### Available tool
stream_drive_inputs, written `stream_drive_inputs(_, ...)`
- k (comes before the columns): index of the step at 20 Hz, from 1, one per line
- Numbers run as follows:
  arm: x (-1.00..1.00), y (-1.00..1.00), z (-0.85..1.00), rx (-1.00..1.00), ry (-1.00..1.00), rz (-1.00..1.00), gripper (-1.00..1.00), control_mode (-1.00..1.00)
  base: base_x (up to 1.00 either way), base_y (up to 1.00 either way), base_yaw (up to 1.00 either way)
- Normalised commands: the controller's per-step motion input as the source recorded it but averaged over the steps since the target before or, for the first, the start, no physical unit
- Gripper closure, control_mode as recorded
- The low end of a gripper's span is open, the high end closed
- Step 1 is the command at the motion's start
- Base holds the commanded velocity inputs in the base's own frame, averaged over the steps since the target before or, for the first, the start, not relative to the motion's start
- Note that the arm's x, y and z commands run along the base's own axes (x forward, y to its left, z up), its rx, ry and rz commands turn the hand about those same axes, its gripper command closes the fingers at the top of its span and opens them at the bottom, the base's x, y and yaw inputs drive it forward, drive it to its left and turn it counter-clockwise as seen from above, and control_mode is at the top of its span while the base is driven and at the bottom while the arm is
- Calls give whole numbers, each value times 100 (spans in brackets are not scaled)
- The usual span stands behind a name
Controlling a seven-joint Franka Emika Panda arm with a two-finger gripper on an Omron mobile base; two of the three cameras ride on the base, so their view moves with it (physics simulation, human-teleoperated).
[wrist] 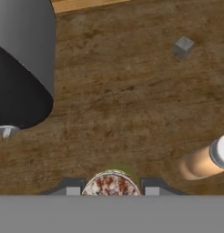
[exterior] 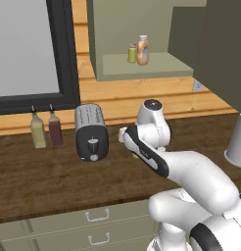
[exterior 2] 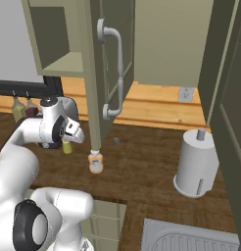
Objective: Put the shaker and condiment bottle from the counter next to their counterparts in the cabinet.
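On the dark wood table [wrist: 132, 91], the shaker [wrist: 111, 183] stands directly between the fingers [wrist: 112, 190], which sit close on either side of its speckled cap. Just beside it stands the condiment bottle [exterior 2: 96, 163], with the toaster [exterior: 91, 131] near. Up on the cabinet [exterior: 142, 66] shelf, the counterparts [exterior: 138, 51] stand side by side.

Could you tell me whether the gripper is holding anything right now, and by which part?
Cannot be told: the gripper flanks the shaker's cap, contact unclear.
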Motion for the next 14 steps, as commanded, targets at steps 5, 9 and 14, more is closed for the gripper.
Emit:
stream_drive_inputs(5,0,9,45,0,0,-2,100,-100,0,0,0)
stream_drive_inputs(9,0,5,41,0,-6,-2,100,-100,0,0,0)
stream_drive_inputs(14,0,5,34,0,-12,-1,100,-100,0,0,0)
